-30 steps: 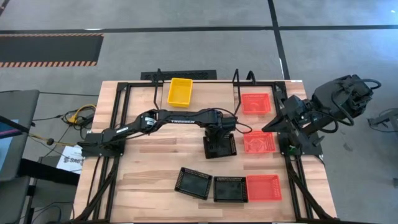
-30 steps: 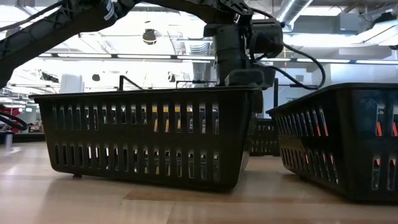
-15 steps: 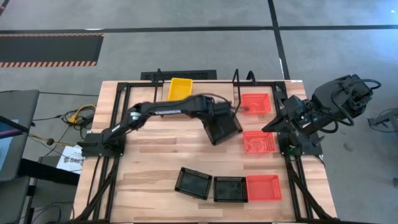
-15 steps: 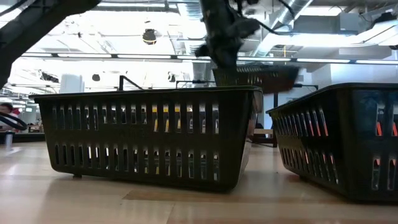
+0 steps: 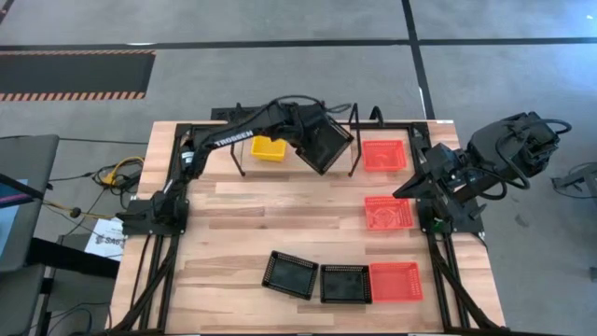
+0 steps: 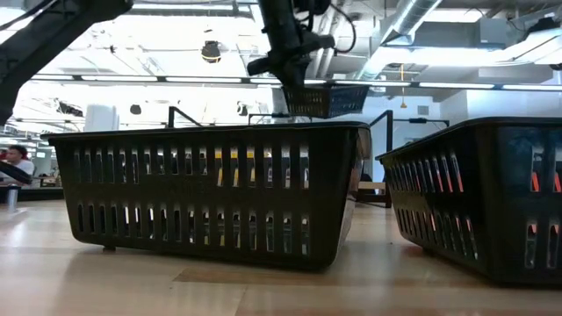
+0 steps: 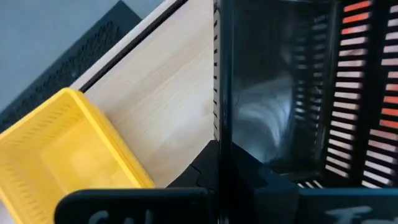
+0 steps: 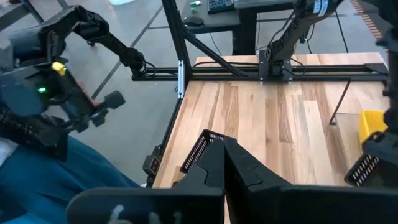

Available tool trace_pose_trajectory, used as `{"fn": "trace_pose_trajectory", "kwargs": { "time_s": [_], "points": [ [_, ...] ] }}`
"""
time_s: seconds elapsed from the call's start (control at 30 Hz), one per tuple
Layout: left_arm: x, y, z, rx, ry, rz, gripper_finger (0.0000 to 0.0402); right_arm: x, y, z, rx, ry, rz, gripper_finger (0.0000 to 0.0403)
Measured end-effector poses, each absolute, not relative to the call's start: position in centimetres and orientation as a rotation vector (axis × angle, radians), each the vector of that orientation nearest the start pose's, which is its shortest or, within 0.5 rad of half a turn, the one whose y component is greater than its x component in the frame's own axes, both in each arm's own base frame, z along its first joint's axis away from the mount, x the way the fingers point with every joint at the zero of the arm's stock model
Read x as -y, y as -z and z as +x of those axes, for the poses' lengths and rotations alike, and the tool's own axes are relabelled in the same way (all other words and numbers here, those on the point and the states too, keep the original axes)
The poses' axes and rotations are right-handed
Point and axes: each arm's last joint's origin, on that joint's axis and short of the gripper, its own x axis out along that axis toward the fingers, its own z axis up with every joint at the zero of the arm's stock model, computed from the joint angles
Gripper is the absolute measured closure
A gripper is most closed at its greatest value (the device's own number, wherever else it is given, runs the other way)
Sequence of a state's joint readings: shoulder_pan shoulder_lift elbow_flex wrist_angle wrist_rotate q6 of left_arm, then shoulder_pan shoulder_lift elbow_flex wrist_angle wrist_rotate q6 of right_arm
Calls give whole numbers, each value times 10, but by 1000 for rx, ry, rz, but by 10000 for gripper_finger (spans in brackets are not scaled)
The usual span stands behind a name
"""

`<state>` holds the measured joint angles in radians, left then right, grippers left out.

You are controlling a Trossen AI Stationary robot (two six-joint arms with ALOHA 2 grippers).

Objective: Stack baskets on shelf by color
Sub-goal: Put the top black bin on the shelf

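High view: slatted black basket [image 5: 323,146] (rectangular plastic) over shelf [image 5: 373,138].

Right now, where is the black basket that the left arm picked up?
The black basket hangs tilted in the left tool, shut on its rim, above the shelf, between the yellow basket and the red-orange basket.

Seven baskets show in the high view: one yellow [image 5: 269,147], three black [image 5: 323,145] [image 5: 290,273] [image 5: 345,283] and three red-orange [image 5: 383,154] [image 5: 388,213] [image 5: 395,281]. There is one shelf [image 5: 280,154] and two arms.

Black jointed arms [image 5: 238,131], white lettering.
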<state>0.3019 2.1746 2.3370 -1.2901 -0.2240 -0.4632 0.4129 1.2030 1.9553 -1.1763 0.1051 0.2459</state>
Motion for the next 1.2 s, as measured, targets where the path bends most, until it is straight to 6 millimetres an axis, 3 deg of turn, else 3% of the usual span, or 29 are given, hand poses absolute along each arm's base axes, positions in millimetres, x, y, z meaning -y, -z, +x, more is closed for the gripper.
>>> {"fn": "trace_pose_trajectory", "kwargs": {
  "time_s": [0.27, 0.73, 0.9, 1.2],
  "points": [
    [-164, -308, 417, -1052, -701, -587, 401, -58, -521, 140, -436, -265, 67, 390],
    [-171, -247, 424, -1074, -672, -710, 401, -59, -521, 142, -439, -265, 62, 388],
    [-170, -235, 424, -1076, -672, -715, 401, -60, -520, 146, -447, -264, 60, 391],
    [-172, -236, 425, -1067, -658, -678, 401, -61, -520, 146, -442, -265, 63, 388]
  ]
}}
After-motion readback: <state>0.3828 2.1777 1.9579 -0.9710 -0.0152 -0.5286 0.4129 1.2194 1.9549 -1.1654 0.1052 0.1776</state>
